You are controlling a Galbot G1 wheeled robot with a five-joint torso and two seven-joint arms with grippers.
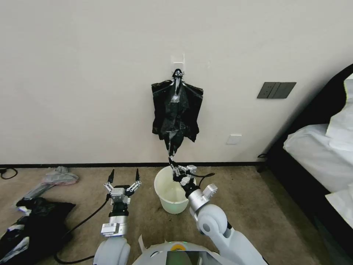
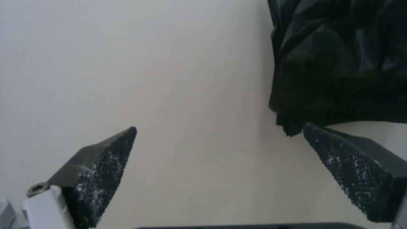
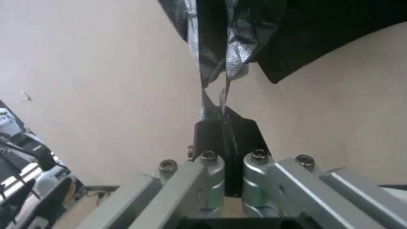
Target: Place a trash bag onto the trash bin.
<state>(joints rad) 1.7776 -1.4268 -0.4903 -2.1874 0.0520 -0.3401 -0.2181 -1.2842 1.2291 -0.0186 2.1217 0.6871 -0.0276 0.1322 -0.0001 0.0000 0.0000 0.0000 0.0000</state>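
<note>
A two-armed robot faces a pale wall over brown carpet. A bundle of black bags (image 1: 176,112) hangs from a white hook (image 1: 178,60) on the wall. From the bundle's lower end one trash bag (image 1: 172,147) is drawn down into a thin, twisted strand, its stretched film glossy with a grey sheen.

The right gripper (image 1: 179,173) is clamped on the bottom tip of that strand, its dark pads pressed flat together with the film pinched between them. It hangs just above the rim of the trash bin (image 1: 170,197), a small round cream-white plastic bucket with smooth tapered walls, standing on the carpet directly beneath the bundle.

The left gripper (image 1: 123,179) waits to the left of the bin, about level with the right gripper, pointing upward with its two textured black fingers (image 2: 108,165) spread wide and nothing between them.

The step in hand appears to be pulling a single bag free of the bundle. The bag looks taut and not yet detached, so the next move likely calls for a steady downward pull, gentle enough not to tear the thin film, before the bag can be opened and fitted over the rim.

A heap of black bags (image 1: 33,221) lies on the carpet at far left.
</note>
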